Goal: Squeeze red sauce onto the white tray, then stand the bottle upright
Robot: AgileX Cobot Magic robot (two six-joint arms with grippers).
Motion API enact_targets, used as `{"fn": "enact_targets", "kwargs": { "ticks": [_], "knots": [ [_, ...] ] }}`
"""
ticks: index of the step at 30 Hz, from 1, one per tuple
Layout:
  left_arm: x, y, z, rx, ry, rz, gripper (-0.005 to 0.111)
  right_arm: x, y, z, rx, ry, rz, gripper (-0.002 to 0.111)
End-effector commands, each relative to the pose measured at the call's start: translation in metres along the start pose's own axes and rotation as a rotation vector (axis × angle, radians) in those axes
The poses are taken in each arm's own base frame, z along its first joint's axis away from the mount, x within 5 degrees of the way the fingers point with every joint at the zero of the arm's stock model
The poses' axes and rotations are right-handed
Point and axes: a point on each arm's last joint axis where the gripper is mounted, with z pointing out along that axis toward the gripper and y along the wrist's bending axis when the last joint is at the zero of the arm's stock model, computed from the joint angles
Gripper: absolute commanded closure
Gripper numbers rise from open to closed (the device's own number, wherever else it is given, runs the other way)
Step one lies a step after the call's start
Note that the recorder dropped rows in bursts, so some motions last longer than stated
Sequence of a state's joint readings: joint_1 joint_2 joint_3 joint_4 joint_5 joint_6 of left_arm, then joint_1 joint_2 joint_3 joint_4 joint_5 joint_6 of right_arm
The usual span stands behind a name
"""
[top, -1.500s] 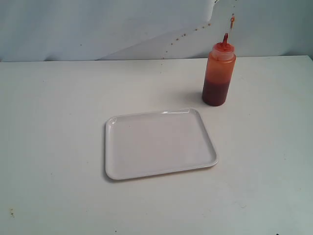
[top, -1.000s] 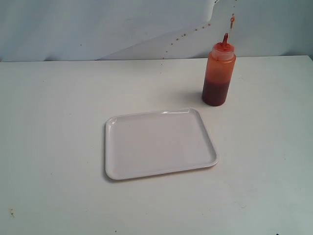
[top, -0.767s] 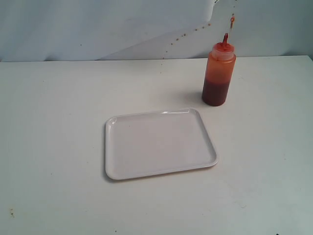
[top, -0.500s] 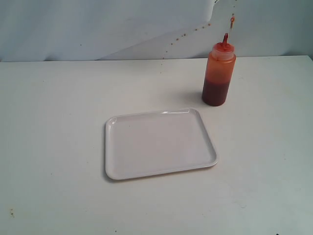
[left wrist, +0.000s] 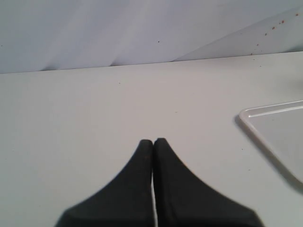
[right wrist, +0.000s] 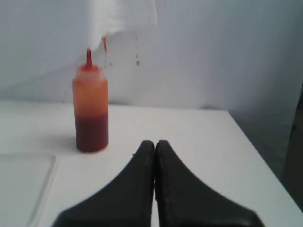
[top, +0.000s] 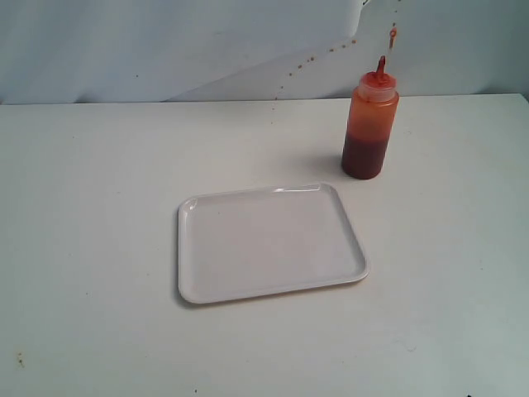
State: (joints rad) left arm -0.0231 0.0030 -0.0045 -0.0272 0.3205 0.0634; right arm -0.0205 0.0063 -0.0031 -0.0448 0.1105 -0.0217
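Note:
The bottle (top: 369, 124) stands upright at the back right of the table, orange-red above and darker red below, its red nozzle pointing up; it also shows in the right wrist view (right wrist: 90, 110). The white tray (top: 269, 241) lies flat in the middle with no sauce on it; one corner (left wrist: 274, 127) shows in the left wrist view. My left gripper (left wrist: 153, 141) is shut on nothing, over bare table beside the tray. My right gripper (right wrist: 155, 142) is shut on nothing, well short of the bottle. Neither gripper appears in the exterior view.
A pale backdrop (top: 207, 50) rises behind the table, speckled with small red stains (top: 314, 56) near the bottle. The table's right edge (right wrist: 251, 151) drops off beyond my right gripper.

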Motion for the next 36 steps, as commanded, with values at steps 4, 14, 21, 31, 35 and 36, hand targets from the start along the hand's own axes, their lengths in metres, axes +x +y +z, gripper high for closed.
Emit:
{"fn": "enact_targets", "kwargs": {
  "ticks": [4, 14, 21, 31, 35, 36],
  "knots": [
    [0.001, -0.001, 0.000, 0.007, -0.005, -0.010, 0.107, -0.023, -0.002, -0.004, 0.012, -0.271, 0.065, 0.108],
    [0.001, -0.001, 0.000, 0.007, -0.005, -0.010, 0.107, -0.049, -0.007, -0.015, -0.045, -0.589, 0.442, 0.108],
    [0.001, -0.001, 0.000, 0.007, -0.005, -0.010, 0.107, -0.059, 0.012, -0.015, -0.216, -0.670, 0.202, 0.108],
    [0.001, -0.001, 0.000, 0.007, -0.005, -0.010, 0.107, -0.111, 0.031, 0.070, -0.432, -0.323, 0.101, 0.108],
    [0.001, -0.001, 0.000, 0.007, -0.005, -0.010, 0.107, -0.115, 0.036, 0.117, -0.491, -0.230, 0.076, 0.108],
    [0.001, -0.001, 0.000, 0.007, -0.005, -0.010, 0.107, -0.111, 0.037, 0.130, -0.496, -0.192, 0.088, 0.108]
  ]
}}
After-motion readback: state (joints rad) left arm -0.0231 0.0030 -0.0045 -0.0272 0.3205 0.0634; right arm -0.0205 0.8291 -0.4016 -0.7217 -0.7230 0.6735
